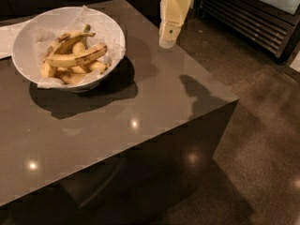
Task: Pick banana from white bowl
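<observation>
The white bowl stands on the dark table at the upper left, lined with crumpled white paper. Several bananas lie in it. The banana, long, curved and brown-speckled, lies across the top of the pile. My gripper hangs from the cream-coloured arm at the top centre, above the table's far right edge. It is to the right of the bowl, apart from it, and holds nothing that I can see.
The dark table has its right corner near the middle right. A white sheet lies at the left edge behind the bowl. A dark slatted cabinet stands at the upper right on the brown floor.
</observation>
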You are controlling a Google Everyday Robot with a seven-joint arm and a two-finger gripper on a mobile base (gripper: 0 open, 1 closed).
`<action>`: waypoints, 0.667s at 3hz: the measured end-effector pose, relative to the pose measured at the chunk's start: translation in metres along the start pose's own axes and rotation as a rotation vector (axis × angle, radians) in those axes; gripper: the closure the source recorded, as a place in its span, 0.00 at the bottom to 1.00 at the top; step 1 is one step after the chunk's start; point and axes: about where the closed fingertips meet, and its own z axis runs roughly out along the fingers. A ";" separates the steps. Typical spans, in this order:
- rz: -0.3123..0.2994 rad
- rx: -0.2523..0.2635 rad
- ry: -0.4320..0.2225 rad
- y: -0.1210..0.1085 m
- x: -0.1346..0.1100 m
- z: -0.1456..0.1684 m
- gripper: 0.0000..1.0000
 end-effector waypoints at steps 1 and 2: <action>-0.037 -0.025 -0.015 -0.013 -0.019 0.018 0.00; -0.095 -0.036 -0.014 -0.014 -0.034 0.028 0.00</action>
